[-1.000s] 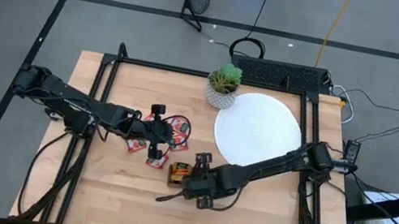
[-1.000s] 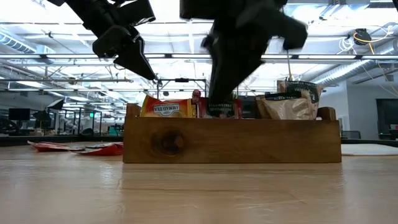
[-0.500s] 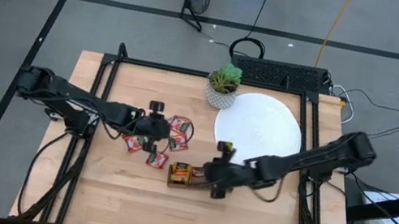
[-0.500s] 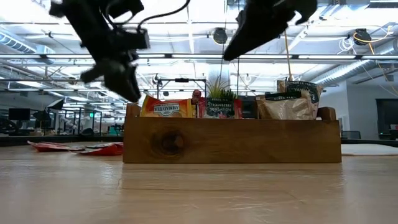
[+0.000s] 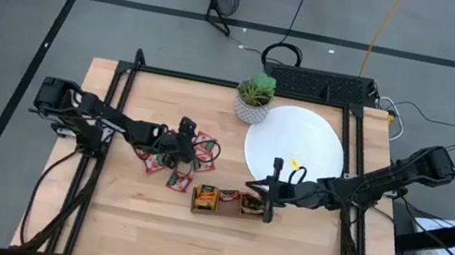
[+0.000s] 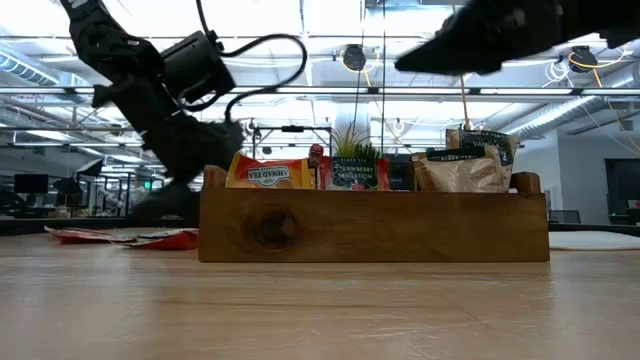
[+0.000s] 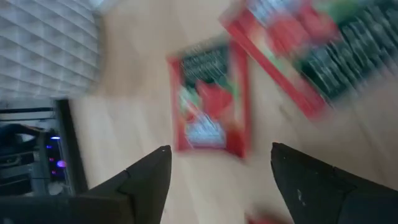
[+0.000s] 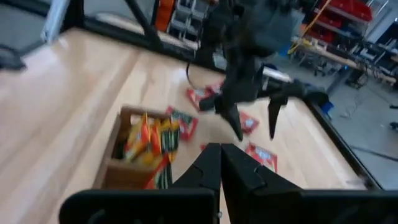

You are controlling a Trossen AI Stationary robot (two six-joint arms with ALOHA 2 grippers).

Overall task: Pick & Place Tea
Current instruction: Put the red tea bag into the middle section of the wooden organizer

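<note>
Hovering over red tea sachets (image 7: 208, 102), left hand (image 7: 217, 180) spread, empty

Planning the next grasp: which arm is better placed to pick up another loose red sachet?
Left. The left gripper hangs open right over the loose red sachets, one sachet lying between its fingers. The right gripper is shut, empty, by the wooden tray, farther from the pile.

A brown wooden tray (image 6: 372, 226) sits on the table (image 6: 320, 310), tea sachets (image 6: 268, 174) standing upright inside. More red sachets (image 6: 150, 238) lie flat beside it, under a dark arm (image 6: 160, 100).
</note>
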